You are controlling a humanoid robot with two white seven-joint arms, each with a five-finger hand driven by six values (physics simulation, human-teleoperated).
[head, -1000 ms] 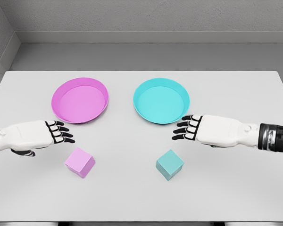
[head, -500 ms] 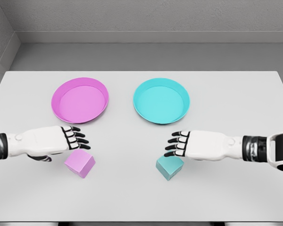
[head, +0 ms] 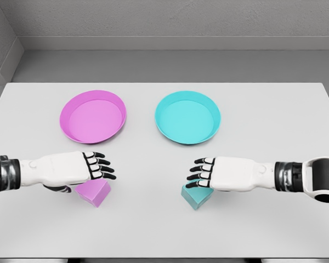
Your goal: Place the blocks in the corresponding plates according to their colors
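A pink block [head: 97,194] lies on the white table [head: 153,219] near the front, left of the middle. My left hand [head: 96,167] hovers over its back edge, fingers spread and holding nothing. A cyan block [head: 196,196] lies to the right of the middle, partly covered by my right hand [head: 202,172], whose fingers are also relaxed and open above it. Behind them stand a pink plate [head: 92,116] and a cyan plate [head: 187,117], both with nothing in them.
A grey wall and floor strip run behind the table's far edge. The table's front edge lies just below the blocks.
Both hands have moved inward and toward the front, coming down over their blocks. The blocks and plates have stayed in place.
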